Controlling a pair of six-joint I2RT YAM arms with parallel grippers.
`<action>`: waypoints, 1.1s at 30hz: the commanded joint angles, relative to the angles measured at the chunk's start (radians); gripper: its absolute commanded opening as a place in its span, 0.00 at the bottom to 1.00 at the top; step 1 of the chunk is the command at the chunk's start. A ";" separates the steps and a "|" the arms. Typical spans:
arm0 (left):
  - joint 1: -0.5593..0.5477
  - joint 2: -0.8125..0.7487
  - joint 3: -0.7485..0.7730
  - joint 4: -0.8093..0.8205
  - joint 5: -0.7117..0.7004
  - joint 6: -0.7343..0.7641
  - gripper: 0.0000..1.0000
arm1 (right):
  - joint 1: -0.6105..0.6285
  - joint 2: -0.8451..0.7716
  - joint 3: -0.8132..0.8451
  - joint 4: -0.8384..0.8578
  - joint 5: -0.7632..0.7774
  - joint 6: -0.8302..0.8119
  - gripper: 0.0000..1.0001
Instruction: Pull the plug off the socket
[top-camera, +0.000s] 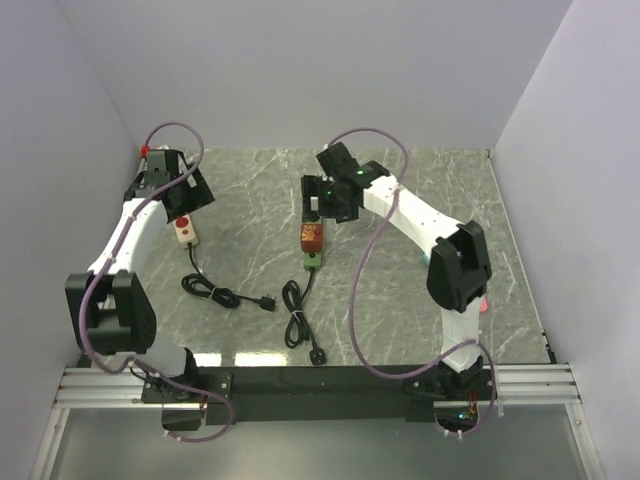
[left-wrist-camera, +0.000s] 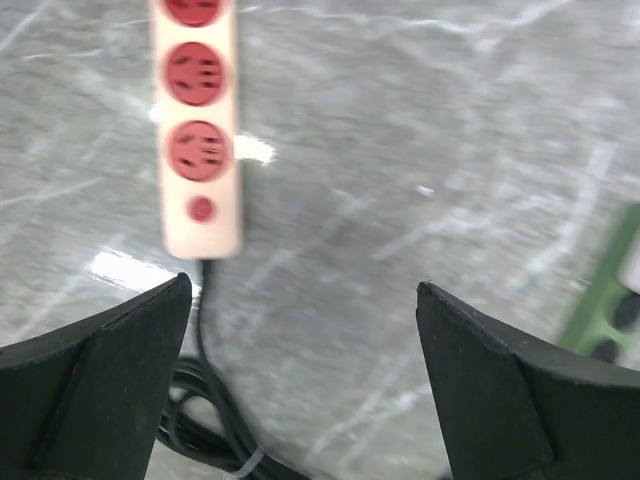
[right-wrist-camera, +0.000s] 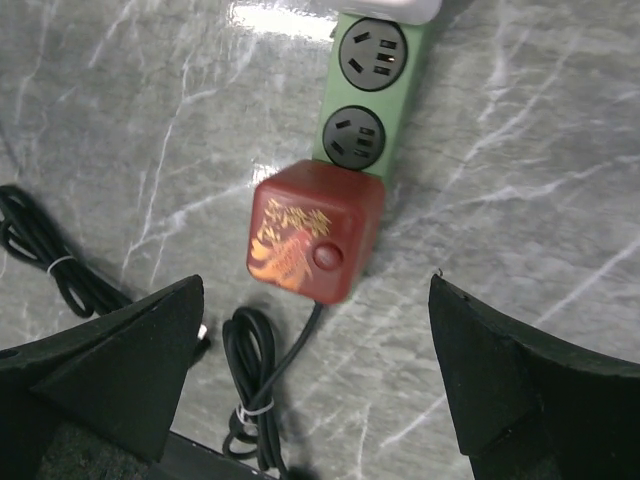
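Observation:
A red cube plug with a gold pattern (right-wrist-camera: 315, 232) sits in the near end of a green socket strip (right-wrist-camera: 375, 90). Two black sockets on the strip beyond it are free. In the top view the plug (top-camera: 311, 237) and strip (top-camera: 313, 258) lie mid-table. My right gripper (right-wrist-camera: 315, 285) is open above the plug and touches nothing; in the top view the right gripper (top-camera: 332, 200) hovers just beyond the plug. My left gripper (left-wrist-camera: 303, 287) is open and empty, over bare table beside a cream strip with red sockets (left-wrist-camera: 198, 130).
The cream strip (top-camera: 185, 232) lies at the left with a coiled black cable (top-camera: 212, 292). The green strip's tied black cable (right-wrist-camera: 250, 380) runs toward the near edge (top-camera: 293, 320). A white plug (right-wrist-camera: 390, 8) sits at the green strip's far end. White walls enclose the table.

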 joint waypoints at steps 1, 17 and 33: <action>-0.069 -0.106 -0.016 -0.030 0.048 -0.049 0.99 | 0.024 0.064 0.090 -0.050 0.066 0.046 0.99; -0.296 -0.189 -0.177 0.079 0.095 -0.181 0.99 | 0.107 0.234 0.155 -0.110 0.169 0.166 0.75; -0.390 -0.049 -0.253 0.329 0.293 -0.241 0.97 | 0.073 0.009 -0.086 -0.105 0.167 -0.087 0.00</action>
